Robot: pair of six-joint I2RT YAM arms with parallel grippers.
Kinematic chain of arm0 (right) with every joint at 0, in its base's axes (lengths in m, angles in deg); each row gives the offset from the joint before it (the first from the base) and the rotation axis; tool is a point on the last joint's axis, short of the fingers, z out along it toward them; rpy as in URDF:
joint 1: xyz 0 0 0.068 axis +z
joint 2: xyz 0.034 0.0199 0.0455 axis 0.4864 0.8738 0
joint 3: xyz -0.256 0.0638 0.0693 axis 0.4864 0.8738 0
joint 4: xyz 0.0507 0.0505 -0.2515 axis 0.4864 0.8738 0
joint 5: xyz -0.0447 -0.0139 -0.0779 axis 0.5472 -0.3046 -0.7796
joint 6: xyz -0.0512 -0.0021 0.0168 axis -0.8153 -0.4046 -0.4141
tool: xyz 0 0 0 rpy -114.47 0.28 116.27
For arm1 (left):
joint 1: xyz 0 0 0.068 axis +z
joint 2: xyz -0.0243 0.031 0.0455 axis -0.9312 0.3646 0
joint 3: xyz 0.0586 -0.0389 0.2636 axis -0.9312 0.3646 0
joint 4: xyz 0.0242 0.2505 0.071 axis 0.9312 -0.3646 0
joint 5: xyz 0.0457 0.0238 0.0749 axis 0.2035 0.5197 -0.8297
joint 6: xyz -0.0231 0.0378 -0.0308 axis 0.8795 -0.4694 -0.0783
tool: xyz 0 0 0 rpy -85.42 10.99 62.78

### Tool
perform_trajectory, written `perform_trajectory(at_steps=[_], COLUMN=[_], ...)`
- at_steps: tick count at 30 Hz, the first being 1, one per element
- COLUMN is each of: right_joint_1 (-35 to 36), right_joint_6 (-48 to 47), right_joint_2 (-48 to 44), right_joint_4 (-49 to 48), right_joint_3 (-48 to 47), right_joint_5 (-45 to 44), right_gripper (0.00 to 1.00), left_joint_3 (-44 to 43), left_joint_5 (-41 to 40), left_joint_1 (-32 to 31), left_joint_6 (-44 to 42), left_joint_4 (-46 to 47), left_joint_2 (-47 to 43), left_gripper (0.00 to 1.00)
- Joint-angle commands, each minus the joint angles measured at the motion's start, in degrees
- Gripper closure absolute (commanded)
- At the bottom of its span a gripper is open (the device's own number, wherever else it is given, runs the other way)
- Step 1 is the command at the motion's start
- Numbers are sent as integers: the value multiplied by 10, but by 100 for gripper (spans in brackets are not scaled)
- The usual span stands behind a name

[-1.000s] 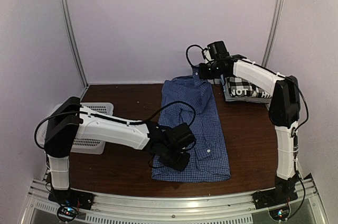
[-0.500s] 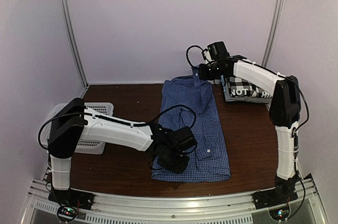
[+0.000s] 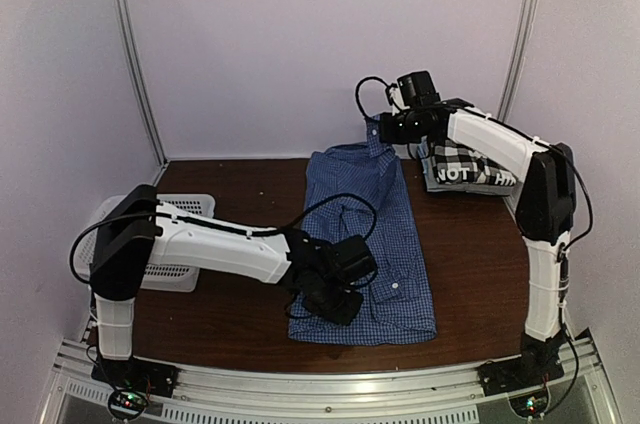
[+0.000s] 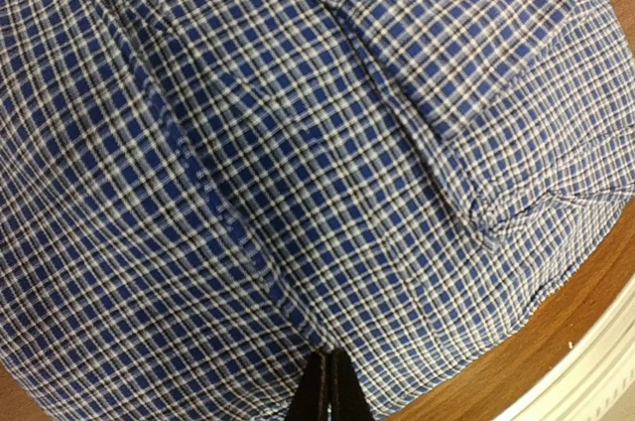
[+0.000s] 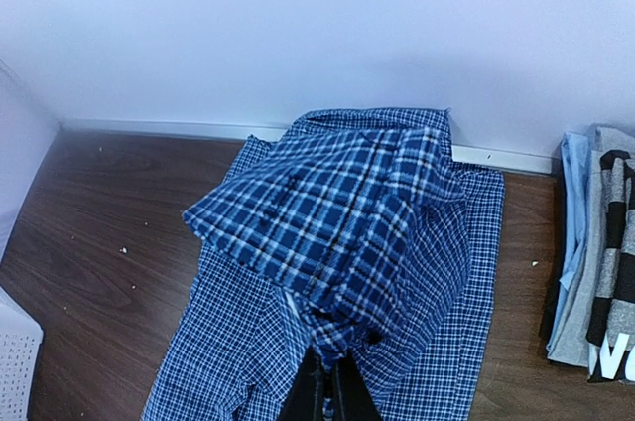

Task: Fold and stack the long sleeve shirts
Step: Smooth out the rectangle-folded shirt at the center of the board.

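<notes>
The blue fine-checked shirt (image 3: 400, 244) lies lengthwise across the middle of the table. My left gripper (image 3: 335, 302) sits low on its near left part. In the left wrist view that gripper (image 4: 325, 383) is shut, pinching a pucker of the blue cloth (image 4: 298, 143) close to the hem. My right gripper (image 3: 386, 132) is at the far end, shut on a sleeve's cuff end. In the right wrist view the gripper (image 5: 329, 383) holds that end of the sleeve (image 5: 337, 212) lifted and draped. The black-and-white checked shirt (image 3: 462, 166) lies folded at the back right.
A white mesh basket (image 3: 185, 209) stands at the left, partly behind my left arm; its corner (image 5: 15, 361) shows in the right wrist view. The back wall is close behind the collar. The folded pile (image 5: 600, 272) sits just right of the blue shirt. The table's front edge (image 4: 566, 302) runs near the hem.
My left gripper has shut on the blue shirt's cloth near the hem. My right gripper has risen slightly with the sleeve's cuff end.
</notes>
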Motion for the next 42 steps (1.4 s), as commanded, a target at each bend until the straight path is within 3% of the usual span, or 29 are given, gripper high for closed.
perform_trajectory(at_steps=[1, 31, 33, 36, 39, 42], right_joint_1=[0, -3, -3, -3, -3, -3], right_joint_6=[-10, -22, -21, -20, -19, -19], right_joint_2=[-45, -133, -143, -155, -163, -170], right_joint_4=[-10, -27, -32, -39, -45, -47], right_joint_3=[-21, 68, 80, 99, 118, 133], right_joint_5=[-34, -116, -116, -114, -111, -112], right_gripper=[95, 95, 94, 94, 93, 93], left_joint_3=[-16, -18, -18, -22, -11, 2], left_joint_5=[0, 90, 92, 92, 99, 101], left_joint_1=[-4, -6, -5, -2, 15, 49], left_joint_6=[-17, -54, -55, -56, -51, -45], left_joint_4=[-8, 27, 30, 34, 56, 77], left_joint_2=[-43, -10, -7, -14, -38, -68], left_gripper=[100, 100, 93, 68, 62, 62])
